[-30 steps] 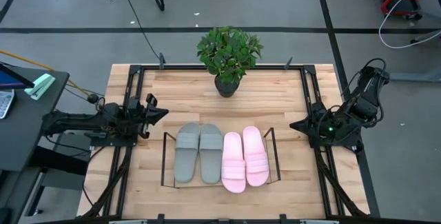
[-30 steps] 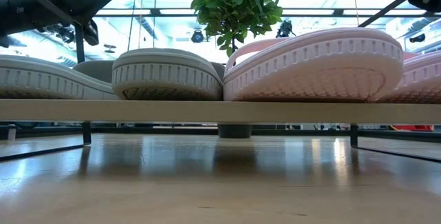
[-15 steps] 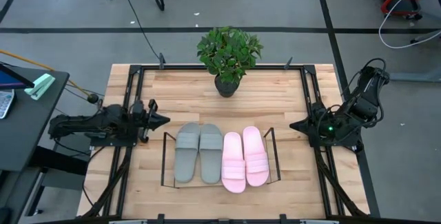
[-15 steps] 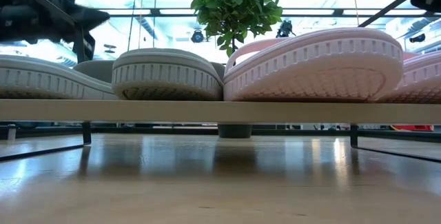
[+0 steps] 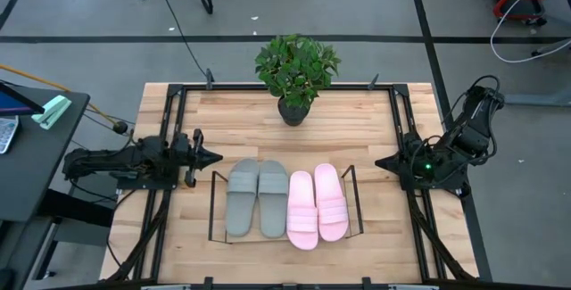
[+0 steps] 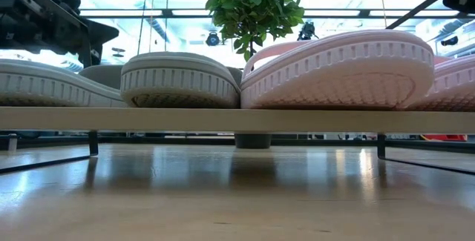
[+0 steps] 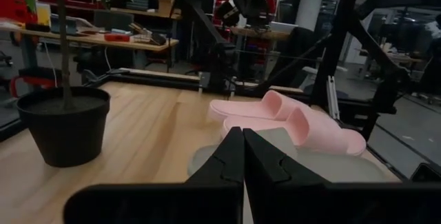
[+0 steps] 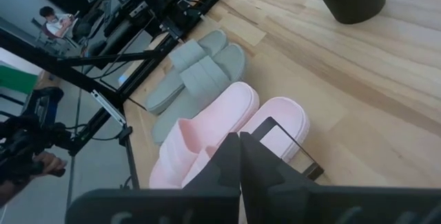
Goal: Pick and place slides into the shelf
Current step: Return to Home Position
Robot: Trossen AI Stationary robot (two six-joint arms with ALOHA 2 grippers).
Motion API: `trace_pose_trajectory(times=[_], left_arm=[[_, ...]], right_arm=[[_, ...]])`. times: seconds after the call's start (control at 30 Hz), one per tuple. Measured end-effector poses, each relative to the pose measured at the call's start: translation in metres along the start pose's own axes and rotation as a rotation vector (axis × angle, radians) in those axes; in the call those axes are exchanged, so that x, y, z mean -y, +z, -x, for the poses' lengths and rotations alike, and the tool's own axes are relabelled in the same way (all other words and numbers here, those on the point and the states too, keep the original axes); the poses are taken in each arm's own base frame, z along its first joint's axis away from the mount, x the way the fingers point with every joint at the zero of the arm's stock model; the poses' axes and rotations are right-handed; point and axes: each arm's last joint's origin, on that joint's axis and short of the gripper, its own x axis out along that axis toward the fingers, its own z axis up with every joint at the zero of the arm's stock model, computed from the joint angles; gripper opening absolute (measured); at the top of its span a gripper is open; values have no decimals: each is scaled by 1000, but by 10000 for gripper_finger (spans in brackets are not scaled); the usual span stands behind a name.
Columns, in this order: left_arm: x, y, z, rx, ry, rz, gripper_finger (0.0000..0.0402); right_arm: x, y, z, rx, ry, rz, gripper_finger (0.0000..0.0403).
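Observation:
Two grey slides (image 5: pixel 256 196) and two pink slides (image 5: pixel 317 203) lie side by side, soles down, on the light wood board of the low black-wire shelf (image 5: pixel 214 208) at the table's near middle. In the low view their grey (image 6: pixel 178 80) and pink (image 6: pixel 338 69) soles rest on the board edge. My left gripper (image 5: pixel 217 157) is shut and empty at the table's left edge, just left of the shelf's far left corner, pointing level. My right gripper (image 5: pixel 378 161) is shut and empty at the table's right edge, right of the shelf.
A potted green plant (image 5: pixel 295 80) in a dark pot stands at the far middle of the table. Black frame rails (image 5: pixel 171 129) run along the table's left and right sides. A side desk (image 5: pixel 36 147) stands left of the table.
My left gripper has sunk a little and tipped from slanting to level, staying shut beside the shelf's far left corner. The slides and the shelf have kept their places.

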Motion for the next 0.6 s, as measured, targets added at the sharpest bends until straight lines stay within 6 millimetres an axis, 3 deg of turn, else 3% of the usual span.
trace_pose_trajectory(times=[0.33, 0.6], left_arm=[[0, -1, 0, -6, 4, -57, 9], [0, 0, 0, -3, 2, -52, 22]], right_arm=[[4, 0, 2, 57, -24, 159, 0], [38, -20, -1, 196, -7, 227, 0]])
